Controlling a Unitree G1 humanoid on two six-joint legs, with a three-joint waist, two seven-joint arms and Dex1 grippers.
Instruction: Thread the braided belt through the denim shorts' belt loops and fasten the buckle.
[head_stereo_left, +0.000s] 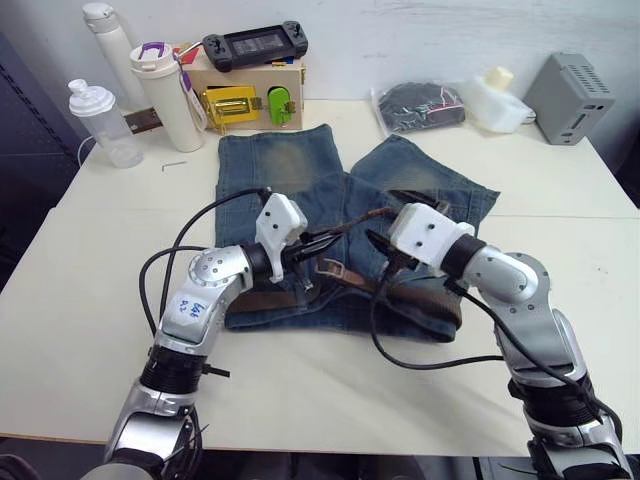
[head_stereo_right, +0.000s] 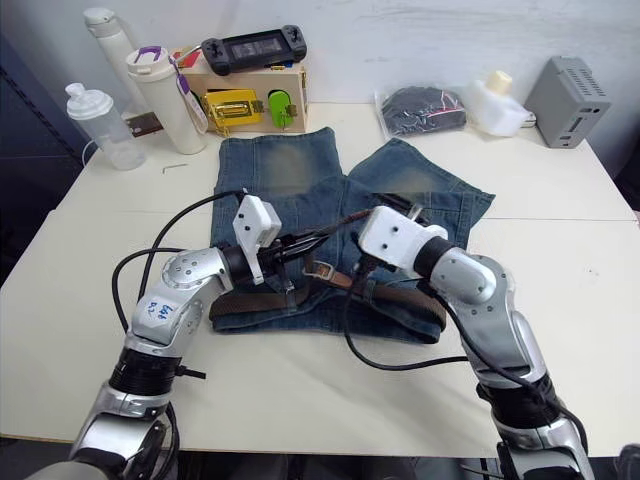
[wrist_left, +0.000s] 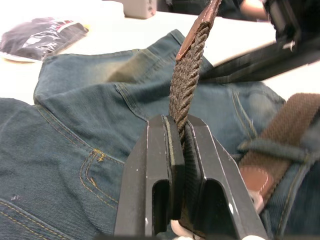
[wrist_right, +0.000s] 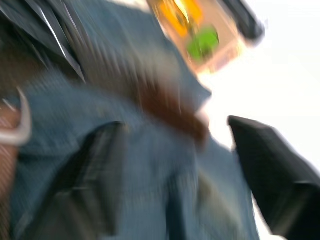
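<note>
On the white table (head_stereo_left: 90, 260) the denim shorts (head_stereo_left: 290, 170) lie flat, legs pointing to twelve o'clock, waistband toward the robot. At nine o'clock of the waistband, the left gripper (wrist_left: 181, 142) is clamped on the braided belt (wrist_left: 186, 85), pinching the woven strap between its fingers (wrist_left: 160, 165); the strap's brown leather tip rises out of them, lifted clear of the denim. From there the belt runs along the waistband, under one of the belt loops (wrist_left: 272, 148), toward three o'clock. Near the middle lies the buckle (head_stereo_left: 333, 268). At three o'clock of the left gripper, just over the waistband, the right gripper (wrist_right: 170, 165) hovers with fingers spread wide, holding nothing, the belt's leather tip between them.
</note>
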